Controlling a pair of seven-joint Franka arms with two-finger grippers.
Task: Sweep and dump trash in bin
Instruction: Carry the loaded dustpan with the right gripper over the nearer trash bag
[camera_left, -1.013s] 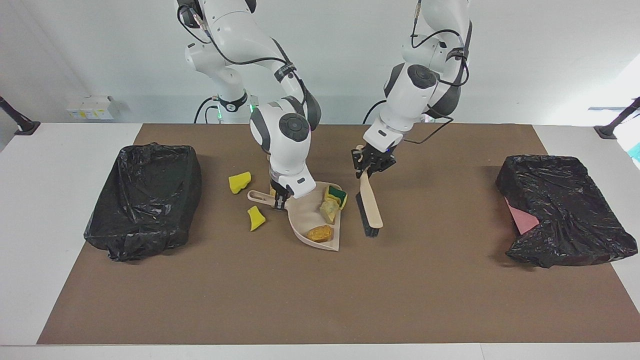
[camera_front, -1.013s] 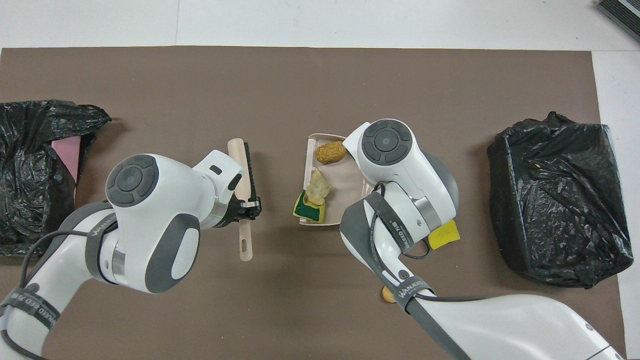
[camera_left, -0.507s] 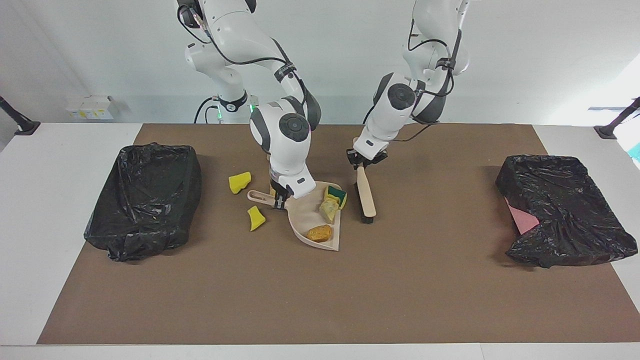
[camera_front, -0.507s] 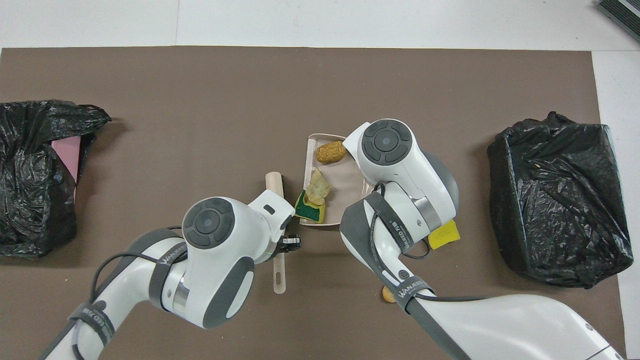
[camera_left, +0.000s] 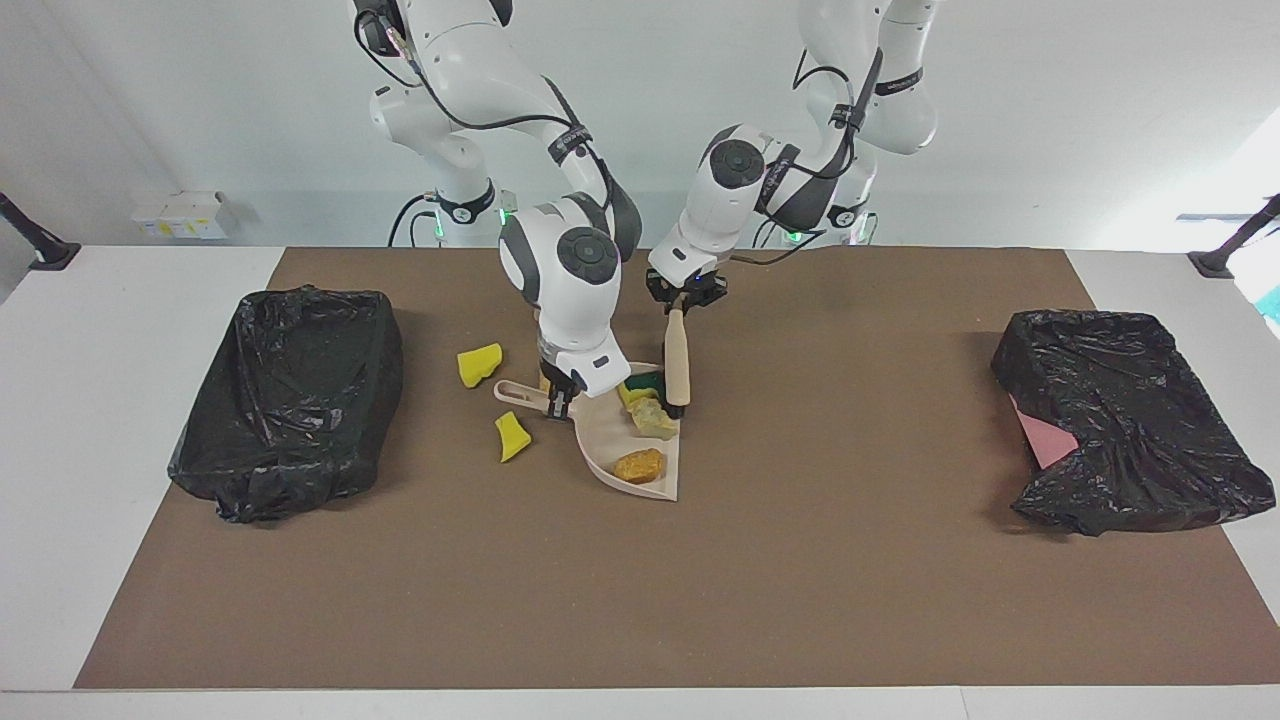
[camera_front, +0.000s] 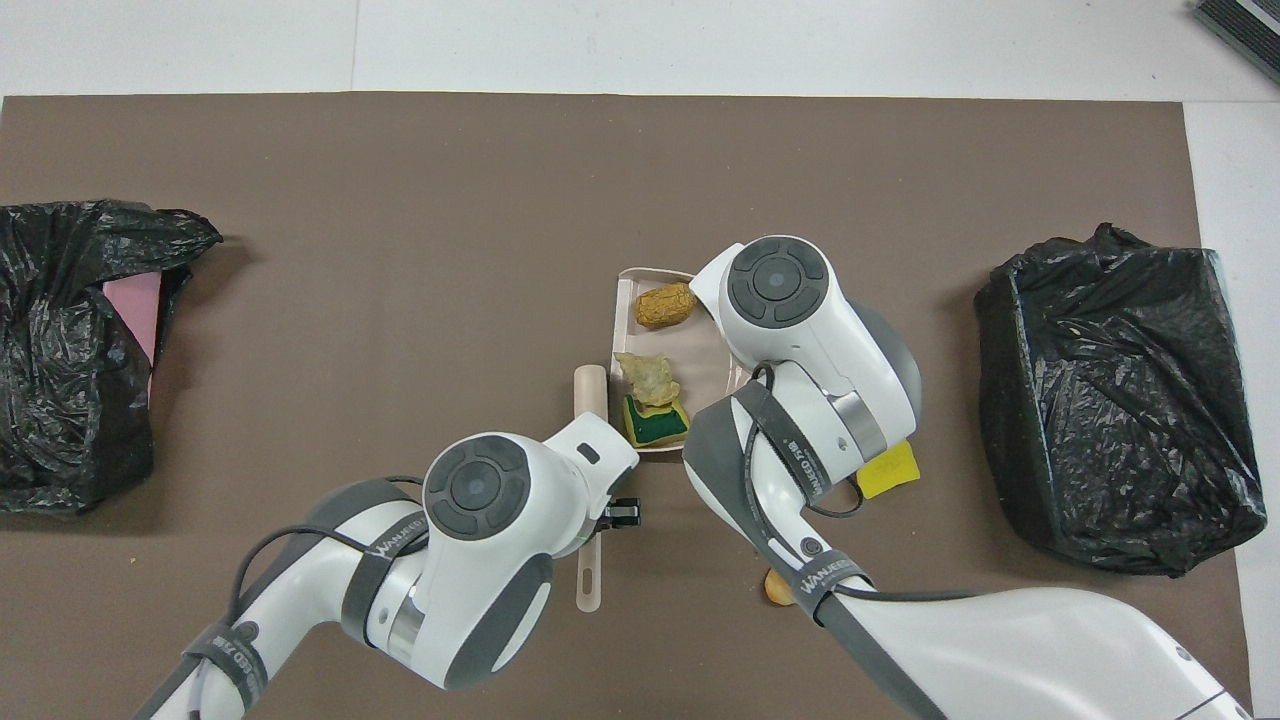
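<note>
While an orange scrap (camera_front: 772, 592) lies nearest the robots, half hidden under the right arm, the left pincer (camera_left: 682, 300) hangs over the mat (camera_left: 850, 560), pressed together on the brush (camera_left: 678, 365) handle. The brush head rests at the dustpan (camera_left: 605, 445) mouth, just beside the sponge (camera_left: 645, 381). The right pincer (camera_left: 556, 400) pinches the dustpan handle, with two yellow chunks (camera_left: 479, 364) (camera_left: 512, 436) beside it on the mat. Inside the pan, going farther, sit the sponge, a pale chunk (camera_left: 655, 420) and a bread piece (camera_left: 640, 465). Black-bagged bins (camera_left: 290, 400) (camera_left: 1120, 420) stand at the worktop's two ends.
</note>
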